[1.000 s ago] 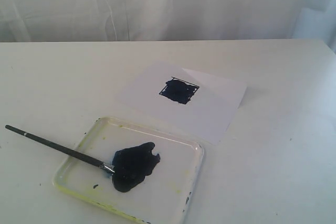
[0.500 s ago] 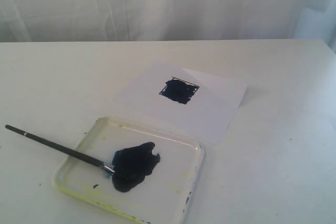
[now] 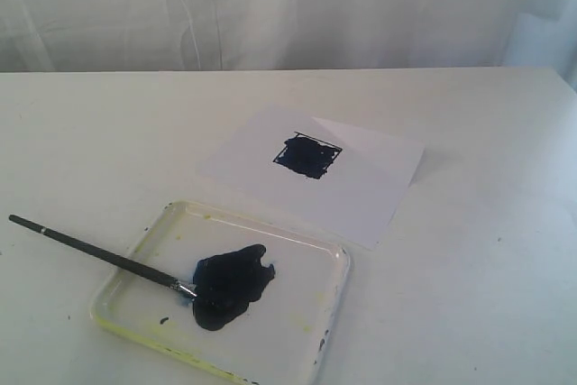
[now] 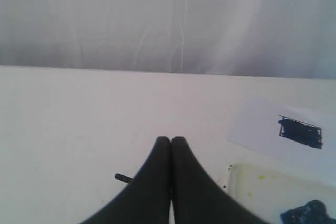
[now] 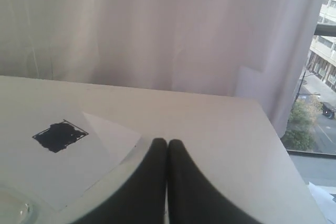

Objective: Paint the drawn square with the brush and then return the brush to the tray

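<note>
The drawn square [image 3: 307, 156] on the white paper sheet [image 3: 352, 191] is filled with dark blue-black paint. The brush [image 3: 99, 254] lies across the left rim of the tray [image 3: 334, 299], its tip in the dark paint puddle [image 3: 230, 284] and its handle sticking out over the table. Neither gripper shows in the exterior view. My left gripper [image 4: 171, 140] is shut and empty above the table, with the brush's handle end [image 4: 122, 177] beside it. My right gripper [image 5: 167, 142] is shut and empty near the paper's corner; the square [image 5: 60, 135] lies off to one side.
A white curtain [image 3: 288, 6] hangs behind the white table [image 3: 487, 295]. In the right wrist view the table's edge [image 5: 286, 156] runs close by, with a window onto a street beyond it.
</note>
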{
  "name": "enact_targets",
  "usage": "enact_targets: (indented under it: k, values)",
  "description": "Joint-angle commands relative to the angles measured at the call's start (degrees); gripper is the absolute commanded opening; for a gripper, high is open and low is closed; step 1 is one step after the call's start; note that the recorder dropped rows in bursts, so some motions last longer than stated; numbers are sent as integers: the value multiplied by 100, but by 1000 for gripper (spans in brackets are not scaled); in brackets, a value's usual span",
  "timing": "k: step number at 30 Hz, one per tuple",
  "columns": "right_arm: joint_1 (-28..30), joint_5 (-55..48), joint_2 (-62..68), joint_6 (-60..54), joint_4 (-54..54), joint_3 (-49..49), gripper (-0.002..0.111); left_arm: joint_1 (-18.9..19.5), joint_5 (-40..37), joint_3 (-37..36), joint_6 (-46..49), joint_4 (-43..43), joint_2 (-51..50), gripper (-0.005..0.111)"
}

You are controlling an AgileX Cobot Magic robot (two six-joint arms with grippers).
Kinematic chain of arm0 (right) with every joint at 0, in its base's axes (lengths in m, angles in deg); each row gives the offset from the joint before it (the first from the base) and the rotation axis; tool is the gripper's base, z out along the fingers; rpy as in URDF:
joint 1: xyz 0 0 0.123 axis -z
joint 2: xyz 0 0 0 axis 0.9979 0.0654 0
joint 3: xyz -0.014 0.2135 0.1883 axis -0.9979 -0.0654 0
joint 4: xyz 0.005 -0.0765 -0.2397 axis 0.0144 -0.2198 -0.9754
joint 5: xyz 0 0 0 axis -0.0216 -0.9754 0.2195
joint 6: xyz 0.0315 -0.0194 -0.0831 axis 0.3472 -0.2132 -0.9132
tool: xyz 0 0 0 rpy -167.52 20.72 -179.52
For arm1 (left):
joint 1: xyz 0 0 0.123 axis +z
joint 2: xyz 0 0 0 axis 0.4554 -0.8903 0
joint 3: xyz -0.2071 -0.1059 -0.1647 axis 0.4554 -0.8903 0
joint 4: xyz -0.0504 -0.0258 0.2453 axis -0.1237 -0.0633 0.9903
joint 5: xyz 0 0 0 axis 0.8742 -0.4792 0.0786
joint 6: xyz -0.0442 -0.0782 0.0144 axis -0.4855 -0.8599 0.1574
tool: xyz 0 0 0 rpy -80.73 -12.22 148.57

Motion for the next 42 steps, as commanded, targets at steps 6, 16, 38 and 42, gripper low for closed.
enact_targets:
  k: [6, 16, 38, 42]
  values:
    - [17, 1571, -28, -77, -121, -951, 0, 18, 1044, -1192, 959, 13, 43, 0]
    - [17, 2293, -28, -394, -159, -2014, 0, 18, 1428, -1634, 1280, 29, 43, 0]
    - [17, 2006, -28, -350, -249, -2014, 0, 18, 561, -1634, 1212, 29, 43, 0]
    - [17, 2006, -28, -350, -225, -2014, 0, 18, 561, -1634, 1212, 29, 43, 0]
